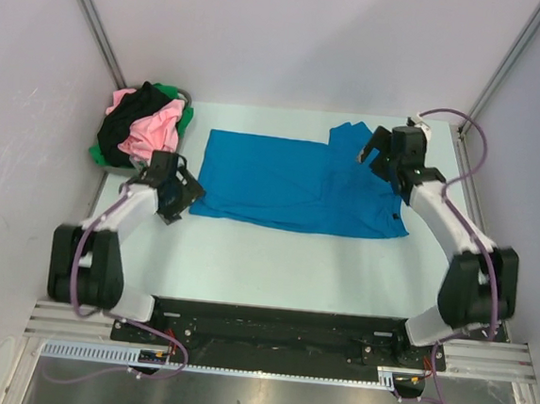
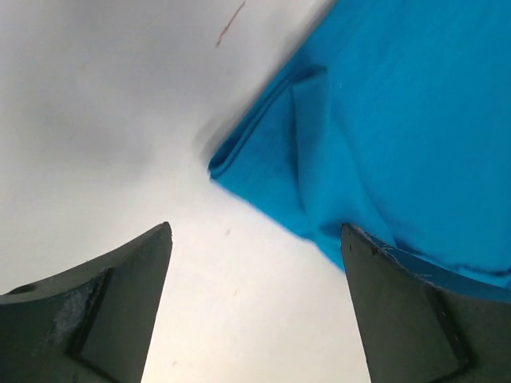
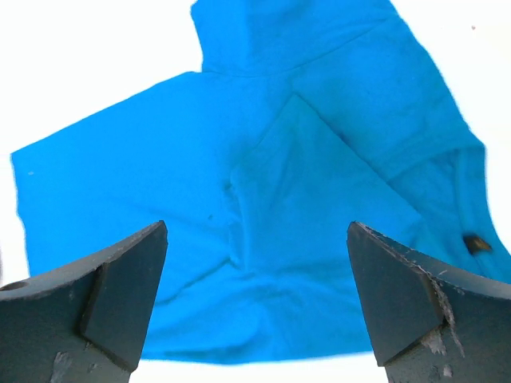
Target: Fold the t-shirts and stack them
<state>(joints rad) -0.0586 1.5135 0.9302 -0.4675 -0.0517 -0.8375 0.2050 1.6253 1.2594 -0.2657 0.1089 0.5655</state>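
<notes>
Jaws gape empty on both arms: left at the near-left corner of the blue t-shirt (image 1: 291, 180), right above its right end. Shirt lies flat on the desk (image 1: 274, 259). Soft, limp, light — likely best pinched at the doubled corner edge.

One bright blue soft cotton t-shirt (image 1: 291, 180). In heap: one pink shirt (image 1: 158, 128), one black shirt (image 1: 125, 125), one green shirt (image 1: 187, 117). Pink shows in two spots, cannot tell if one shirt or two. One pale flat table (image 1: 274, 259). Two white-and-black robot arms: left arm (image 1: 122, 213), right arm (image 1: 448, 218). Two grippers: left gripper (image 1: 184, 193), right gripper (image 1: 373, 159), two dark fingers each.
</notes>
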